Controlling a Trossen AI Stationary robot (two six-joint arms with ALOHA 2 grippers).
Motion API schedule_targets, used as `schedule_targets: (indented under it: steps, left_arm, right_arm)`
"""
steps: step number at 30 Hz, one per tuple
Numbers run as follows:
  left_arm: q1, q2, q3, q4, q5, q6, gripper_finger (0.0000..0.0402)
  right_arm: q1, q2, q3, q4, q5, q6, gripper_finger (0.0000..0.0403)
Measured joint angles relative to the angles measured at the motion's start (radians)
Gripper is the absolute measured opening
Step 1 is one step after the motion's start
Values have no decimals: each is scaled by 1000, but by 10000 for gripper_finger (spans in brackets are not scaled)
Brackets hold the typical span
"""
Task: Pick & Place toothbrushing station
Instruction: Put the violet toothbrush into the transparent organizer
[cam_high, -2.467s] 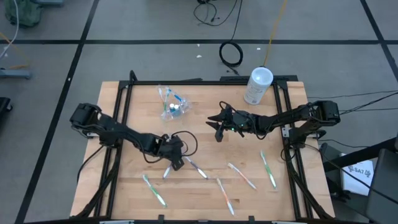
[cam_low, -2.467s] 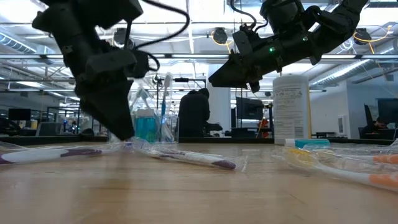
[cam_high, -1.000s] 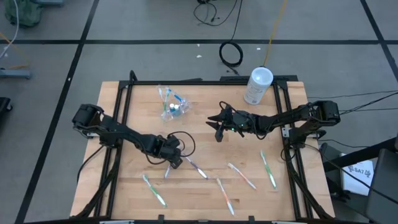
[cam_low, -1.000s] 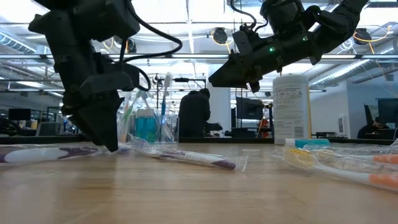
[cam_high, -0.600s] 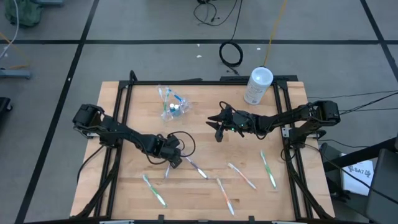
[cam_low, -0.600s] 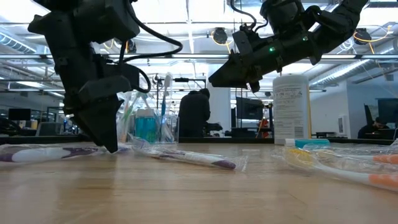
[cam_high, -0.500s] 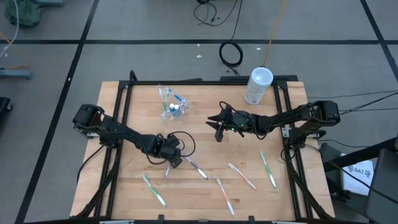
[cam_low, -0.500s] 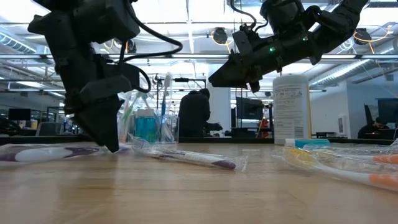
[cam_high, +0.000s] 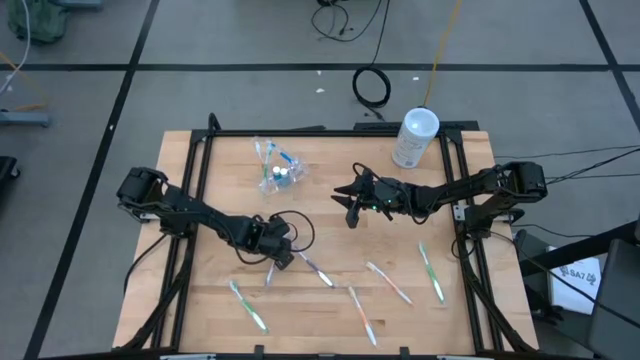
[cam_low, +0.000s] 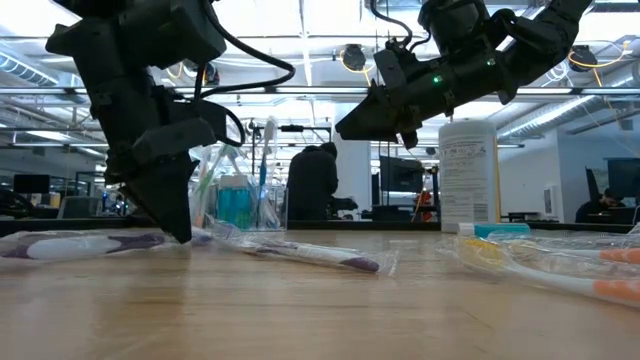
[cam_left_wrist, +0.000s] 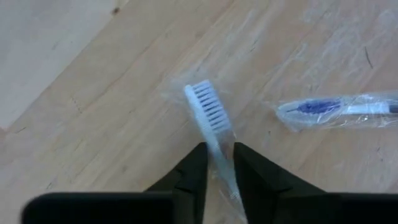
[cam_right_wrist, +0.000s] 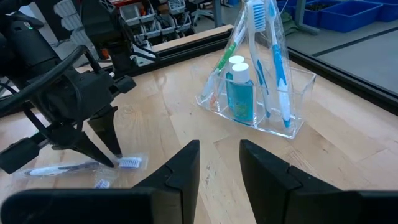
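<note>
Here, the left gripper (cam_left_wrist: 217, 163) stands tip-down on the wooden table (cam_high: 330, 190), its two dark fingers drawn in against the neck of a wrapped toothbrush (cam_left_wrist: 209, 118) whose white bristles point away from the wrist. The pinch looks made, but the brush lies flat on the boards, not yet lifted. It rests well short of the clear holder (cam_high: 276, 165), which stands toward the table's far edge with brushes and small teal bottles (cam_right_wrist: 240, 93) upright inside. Beside the pinched brush lies a second wrapped toothbrush (cam_left_wrist: 339, 108) with a purple handle, apart from the fingers.

To do this step well, the grip should sit on the stiff neck rather than on loose film alone, since the wrapper may slip; a straight, slow rise would show whether the brush comes with it. The right gripper (cam_right_wrist: 217, 163) hangs in the air near the holder, fingers parted and empty, pointed across the table toward the left arm's side. More toothbrushes (cam_high: 385, 281) lie scattered farther from the holder.
</note>
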Motion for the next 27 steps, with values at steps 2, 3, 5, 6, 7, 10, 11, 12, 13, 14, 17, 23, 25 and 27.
schedule_targets:
  steps: [2,3,5,6,7,10,11,12,13,14,17,23,25,27]
  left_arm:
    - [0,0,0,3,0,0,52]
    - [0,0,0,3,0,0,40]
    - [0,0,0,3,-1,2,18]
    - [0,0,0,4,-2,4,11]
    - [0,0,0,4,-3,6,7]
    - [0,0,0,4,-12,6,14]
    - [0,0,0,4,-18,6,17]
    - [0,0,0,3,-26,6,18]
    - [0,0,0,4,-32,6,19]
    - [0,0,0,4,-34,7,17]
    - [0,-1,0,5,-37,35,4]
    - [0,-6,0,-2,-50,51,3]
    - [2,-15,0,-8,-53,56,4]
    - [3,-30,0,-11,-57,73,3]
  right_arm:
    - [0,0,0,0,0,0,105]
    - [0,0,0,0,0,0,105]
    - [0,0,0,0,0,0,105]
    - [0,0,0,0,0,0,105]
    - [0,0,0,0,0,0,105]
    - [0,0,0,0,0,0,105]
    - [0,0,0,0,0,0,105]
    - [0,0,0,0,0,0,105]
    - [0,0,0,0,0,0,105]
    - [0,0,0,0,0,0,105]
    - [0,0,0,0,0,0,105]
    - [0,0,0,0,0,0,105]
    - [0,0,0,0,0,0,105]
    - [0,0,0,0,0,0,105]
